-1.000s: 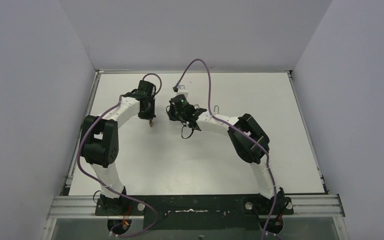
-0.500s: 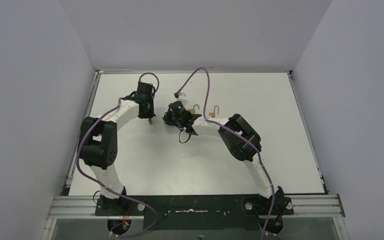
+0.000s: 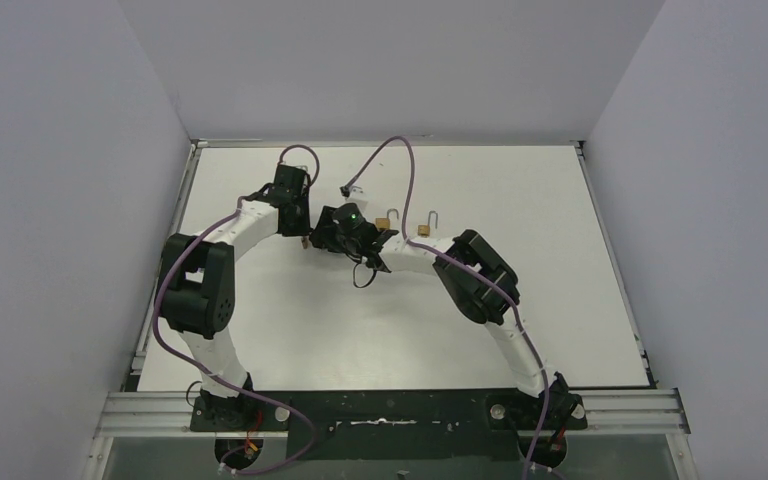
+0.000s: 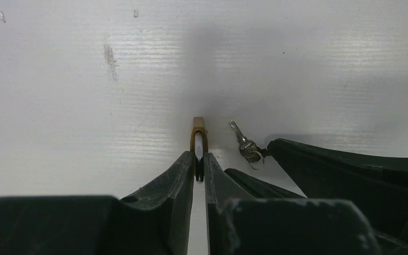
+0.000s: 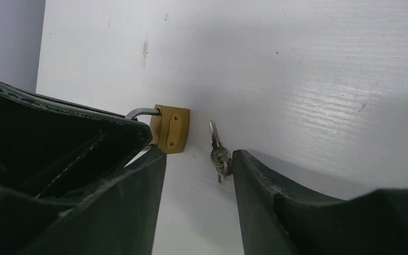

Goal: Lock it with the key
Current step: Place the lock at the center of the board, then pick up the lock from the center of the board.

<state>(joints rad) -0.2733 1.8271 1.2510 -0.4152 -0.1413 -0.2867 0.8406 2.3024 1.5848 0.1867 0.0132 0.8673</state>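
My left gripper (image 4: pixel 197 162) is shut on a small brass padlock (image 4: pixel 198 133), seen edge-on, and holds it down at the white table. In the right wrist view its brass body (image 5: pixel 171 128) and steel shackle stick out from the left gripper's fingers (image 5: pixel 74 143). A small silver key (image 5: pixel 217 149) on a ring lies on the table just right of the padlock; it also shows in the left wrist view (image 4: pixel 244 144). My right gripper (image 5: pixel 197 162) is open, with the key by the tip of its right-hand finger. In the top view the two grippers meet: left (image 3: pixel 301 236), right (image 3: pixel 326 240).
Two more brass padlocks with raised shackles stand on the table right of the grippers, one nearer (image 3: pixel 385 222) and one farther right (image 3: pixel 424 230). The right arm's purple cable (image 3: pixel 385 155) loops above them. White walls close in the table (image 3: pixel 520 190).
My right gripper has moved a little left, up to the left gripper, uncovering more of the two spare padlocks. The left gripper has stayed about where it was, holding the padlock.
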